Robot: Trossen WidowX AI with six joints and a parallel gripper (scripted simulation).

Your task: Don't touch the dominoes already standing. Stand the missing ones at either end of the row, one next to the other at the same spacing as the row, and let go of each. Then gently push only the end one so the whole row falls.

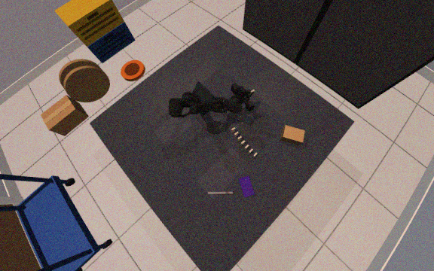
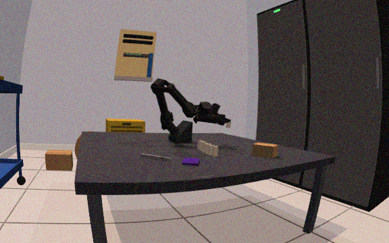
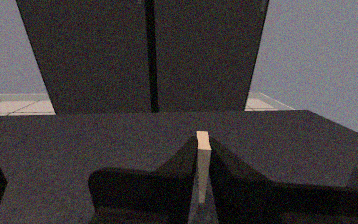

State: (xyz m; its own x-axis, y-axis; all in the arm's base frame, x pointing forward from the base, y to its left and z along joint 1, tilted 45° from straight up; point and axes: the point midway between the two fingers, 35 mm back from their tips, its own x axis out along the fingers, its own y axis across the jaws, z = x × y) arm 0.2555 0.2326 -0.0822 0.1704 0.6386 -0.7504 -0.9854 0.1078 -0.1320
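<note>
The gripper is almost closed, and it holds one pale domino above the desk. The standing row is between the arm's base and the purple block. The orange-brown box is nearer the desk's right corner in the top view.

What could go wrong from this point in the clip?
The hand grips a thin domino by a narrow bite, so it might twist or slip before being stood up.

The row of standing dominoes is closely spaced; a slightly off approach at either end could topple it early.
</note>
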